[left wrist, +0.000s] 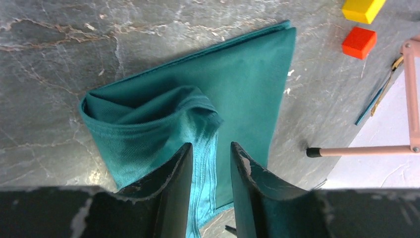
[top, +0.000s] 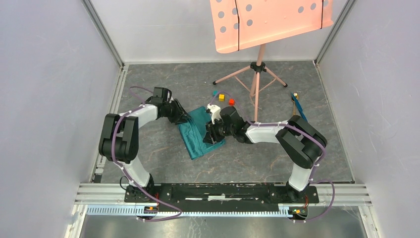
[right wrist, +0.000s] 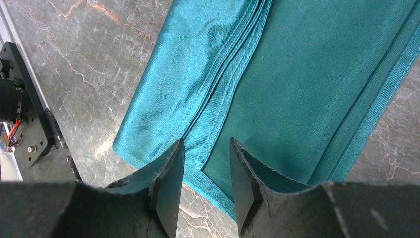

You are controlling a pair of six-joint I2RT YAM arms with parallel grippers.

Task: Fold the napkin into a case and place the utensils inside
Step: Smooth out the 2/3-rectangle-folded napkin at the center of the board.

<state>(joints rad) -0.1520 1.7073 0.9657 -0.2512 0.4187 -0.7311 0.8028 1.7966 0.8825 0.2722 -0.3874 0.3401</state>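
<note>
Top view, count: one napkin (top: 197,141), folded, is seen near the middle of the bench (top: 158,153); two utensils (top: 298,106) are laid together by the right edge; three cubes (top: 221,97) are grouped between the napkin and the far edge.
Top view, arms: both are bent inward and held low. The left pincer (top: 186,119) is set at the napkin's far-left side, the right pincer (top: 210,136) at its right side.
Left wrist view: the left pincer (left wrist: 210,183) is partly parted and a raised fold of napkin (left wrist: 247,89) runs into the gap. Whether the fold is clamped cannot be told.
Right wrist view: the right pincer (right wrist: 206,183) is narrowly parted over a hemmed corner of the napkin (right wrist: 307,89); nothing is gripped.
</note>
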